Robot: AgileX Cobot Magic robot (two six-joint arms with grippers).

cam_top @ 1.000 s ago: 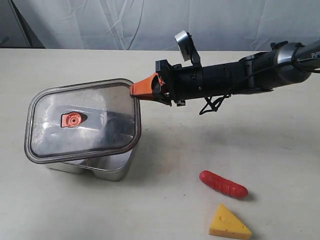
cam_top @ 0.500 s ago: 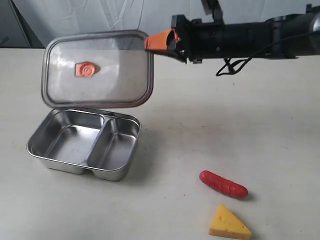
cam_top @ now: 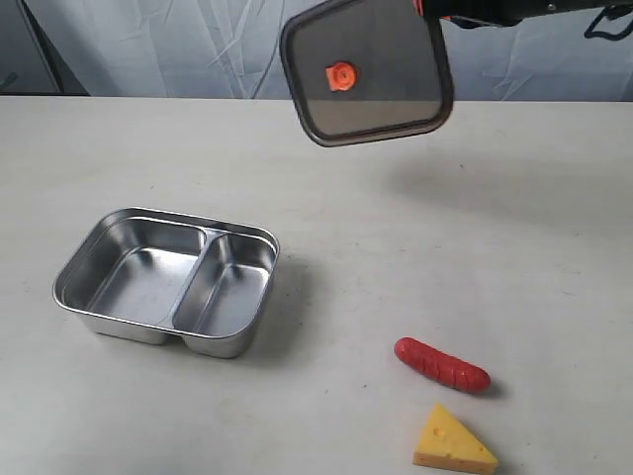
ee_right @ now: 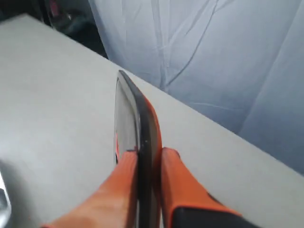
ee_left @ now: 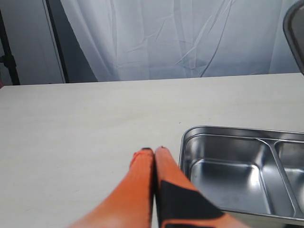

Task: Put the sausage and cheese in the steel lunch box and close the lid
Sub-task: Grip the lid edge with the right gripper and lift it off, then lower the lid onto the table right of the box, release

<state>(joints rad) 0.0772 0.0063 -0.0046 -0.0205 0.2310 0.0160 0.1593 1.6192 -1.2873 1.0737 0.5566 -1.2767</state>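
Lid (cam_top: 368,71): in the air above the desk (cam_top: 514,247), tilted, orange valve showing.
Lunch box (cam_top: 223,344): uncovered on the desk, left side.
Sausage (cam_top: 442,364): well right of the box.
Cheese (cam_top: 453,440): just beside the sausage, nearer the camera.

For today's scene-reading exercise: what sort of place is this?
Probably a robot test bench, not a kitchen: bare cream tabletop, white cloth backdrop, and toy food: glossy red sausage, yellow cheese wedge.

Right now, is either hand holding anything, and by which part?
The right hand holds the lid in the air, pinched by its edge. The left hand is shut and holds nothing.
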